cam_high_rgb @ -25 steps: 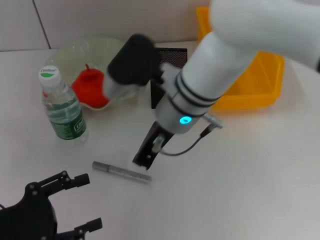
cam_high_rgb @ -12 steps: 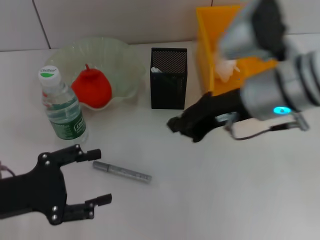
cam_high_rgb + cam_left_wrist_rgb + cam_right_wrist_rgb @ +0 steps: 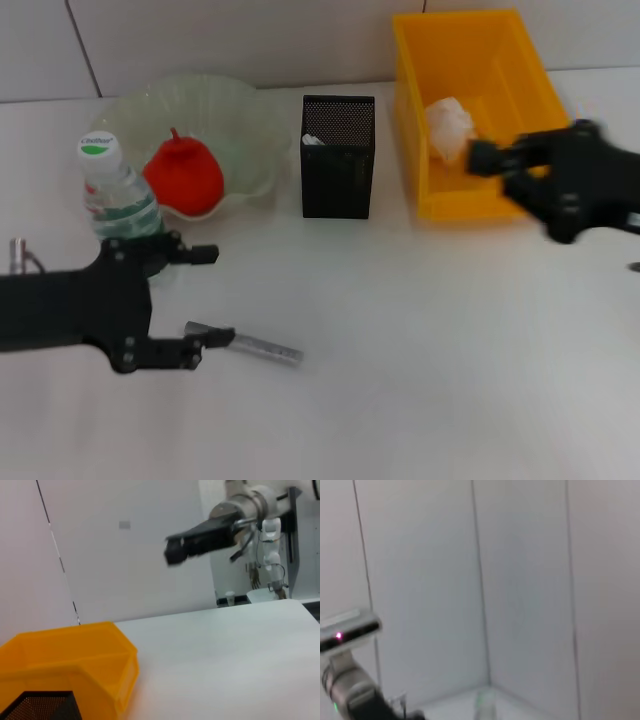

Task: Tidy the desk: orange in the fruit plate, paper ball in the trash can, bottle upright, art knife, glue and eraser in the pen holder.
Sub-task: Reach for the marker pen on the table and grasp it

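White desk (image 3: 420, 350) fills most of what you see from the head camera, and everything else sits toward its far edge and left side. Your trash can (image 3: 470, 110) stands at the far right, with the paper ball (image 3: 450, 128) lying inside it. To the left of it, past the pen holder, you have the fruit plate (image 3: 230, 120), and the orange (image 3: 183, 178) rests in it. The pen holder (image 3: 338, 155) stands upright between plate and can, with something pale showing at its rim; you cannot tell what. Your bottle (image 3: 115, 195) stands upright just in front of the plate's left side, cap up. Your left gripper (image 3: 200, 300) reaches in well above the desk from the left with its fingers spread wide, one overlapping the bottle's base in view and the other the near end of the glue (image 3: 255, 346), which lies flat on the desk. Your right gripper (image 3: 500, 170) hangs by the can's right front corner, blurred; whether its fingers are apart or together cannot be told.
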Controlling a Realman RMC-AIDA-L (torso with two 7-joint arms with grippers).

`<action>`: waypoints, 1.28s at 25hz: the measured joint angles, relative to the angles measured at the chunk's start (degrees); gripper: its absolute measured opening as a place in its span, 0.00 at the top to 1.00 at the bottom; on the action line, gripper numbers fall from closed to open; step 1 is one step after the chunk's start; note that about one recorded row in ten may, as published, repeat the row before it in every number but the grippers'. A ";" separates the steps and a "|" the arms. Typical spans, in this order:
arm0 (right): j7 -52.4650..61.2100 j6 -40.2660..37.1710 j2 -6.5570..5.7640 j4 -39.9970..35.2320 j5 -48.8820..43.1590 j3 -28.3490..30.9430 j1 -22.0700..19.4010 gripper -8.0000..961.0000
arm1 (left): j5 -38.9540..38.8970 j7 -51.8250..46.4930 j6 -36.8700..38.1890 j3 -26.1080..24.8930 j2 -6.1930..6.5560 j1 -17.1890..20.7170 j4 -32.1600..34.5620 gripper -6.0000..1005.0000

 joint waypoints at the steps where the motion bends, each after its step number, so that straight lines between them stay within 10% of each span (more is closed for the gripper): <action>1: -6.70 -2.51 -0.04 5.34 4.76 1.62 -0.39 0.88 | 0.46 -1.03 -0.51 0.12 -0.02 -0.70 0.38 0.21; 10: -31.96 -16.84 -2.77 38.20 1.71 19.63 2.86 0.85 | 3.63 -14.66 -7.52 7.91 -0.13 -5.92 2.85 0.21; 16: -35.68 -19.94 -3.03 42.17 -4.76 21.63 1.14 0.83 | 6.21 -24.22 -9.98 19.70 -0.25 -6.25 12.53 0.21; 23: -35.47 -19.44 -2.81 46.58 -6.97 23.29 0.09 0.56 | 16.03 -27.88 -15.74 31.18 -0.48 -7.35 23.18 0.21; 32: -36.90 -18.96 -2.73 46.79 -9.14 23.35 -0.27 0.37 | 28.55 -34.32 -18.30 39.71 -0.74 -13.20 21.70 0.21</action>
